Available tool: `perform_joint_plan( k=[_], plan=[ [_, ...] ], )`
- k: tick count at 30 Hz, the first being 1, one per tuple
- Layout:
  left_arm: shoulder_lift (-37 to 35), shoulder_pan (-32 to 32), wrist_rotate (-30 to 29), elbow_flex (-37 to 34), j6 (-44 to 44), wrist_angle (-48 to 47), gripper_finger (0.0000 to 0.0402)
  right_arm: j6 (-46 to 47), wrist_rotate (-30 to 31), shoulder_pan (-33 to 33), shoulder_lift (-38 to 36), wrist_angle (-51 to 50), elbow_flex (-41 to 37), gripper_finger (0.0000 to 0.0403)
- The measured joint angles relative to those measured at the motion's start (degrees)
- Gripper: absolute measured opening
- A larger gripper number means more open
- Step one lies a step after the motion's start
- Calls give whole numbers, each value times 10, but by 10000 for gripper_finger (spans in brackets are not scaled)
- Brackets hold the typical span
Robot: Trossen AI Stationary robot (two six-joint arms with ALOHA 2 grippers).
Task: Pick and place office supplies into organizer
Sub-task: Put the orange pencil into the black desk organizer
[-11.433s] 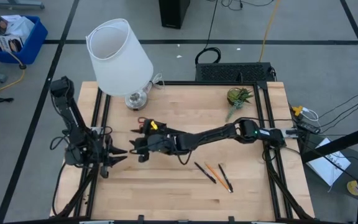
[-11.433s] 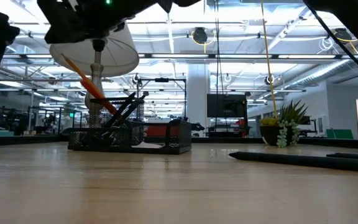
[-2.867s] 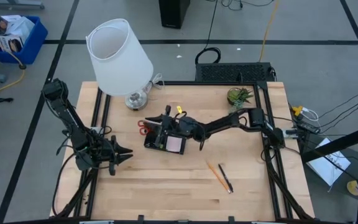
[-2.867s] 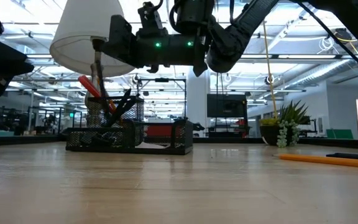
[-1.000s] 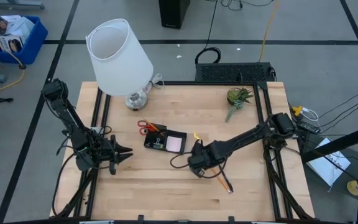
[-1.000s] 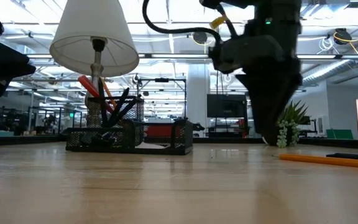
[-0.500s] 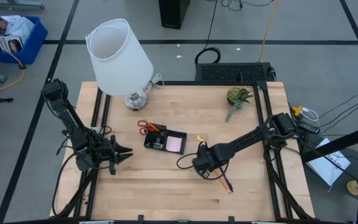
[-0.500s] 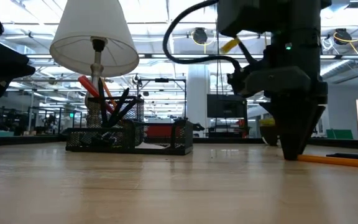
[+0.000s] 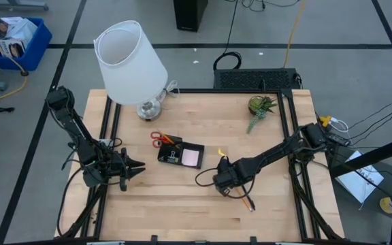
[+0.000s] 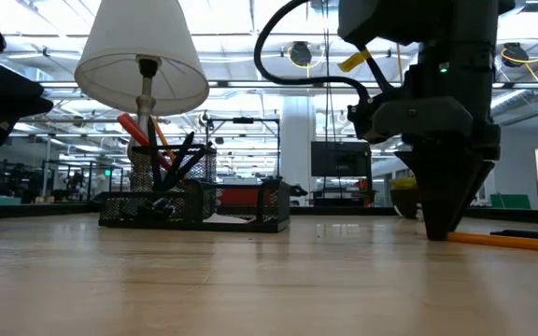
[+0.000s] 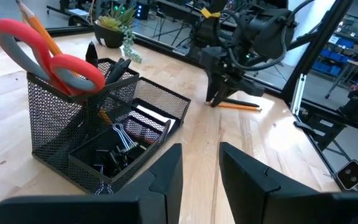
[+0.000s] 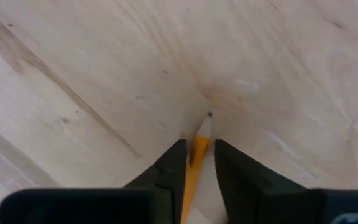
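Observation:
An orange pencil (image 12: 199,155) lies on the table right of centre, and my right gripper (image 9: 225,185) stands on end over its sharpened end, shut on it. A black pen (image 10: 530,233) lies just beyond it. The organizer (image 9: 180,154), a black mesh tray, stands at the middle. It holds red-handled scissors (image 11: 55,56), pens, a pencil, clips and a pink pad (image 9: 192,158). My left gripper (image 11: 201,168) waits open near the left edge, pointing at the organizer. My right gripper pinches the orange pencil just behind its sharpened tip (image 12: 202,134), one finger (image 12: 169,165) on each long side. The fingers come from above, pointing down, and lie across the pencil. The pencil lies flat on the table (image 10: 502,241).
A white lamp (image 9: 129,61) stands at the far left corner, and a green plant sprig (image 9: 259,109) lies at the far right. Bare wood lies along the near edge (image 9: 182,211).
My right gripper has gone a long way toward the table's right edge and down, until its fingertips stand on the table at the pencil's end. The pencil has kept its place.

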Motion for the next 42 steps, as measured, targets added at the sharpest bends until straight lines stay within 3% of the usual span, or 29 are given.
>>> perform_joint_plan(
  k=[7,22,27,32,37,42],
  plan=[
    [0,0,0,0,0,0,108,8,17,3,1,11,0,12],
    [0,0,-4,0,-1,0,108,-13,71,3,-18,54,-3,15],
    [0,0,-5,0,-2,0,108,-61,132,-1,-57,126,-4,15],
    [0,0,-5,0,-2,0,108,-112,134,-5,-89,202,-3,15],
    [0,0,-5,0,-1,0,108,-184,189,-8,-112,274,-2,15],
    [0,0,-5,0,-1,0,108,-314,211,-22,-107,436,-2,15]
  ],
)
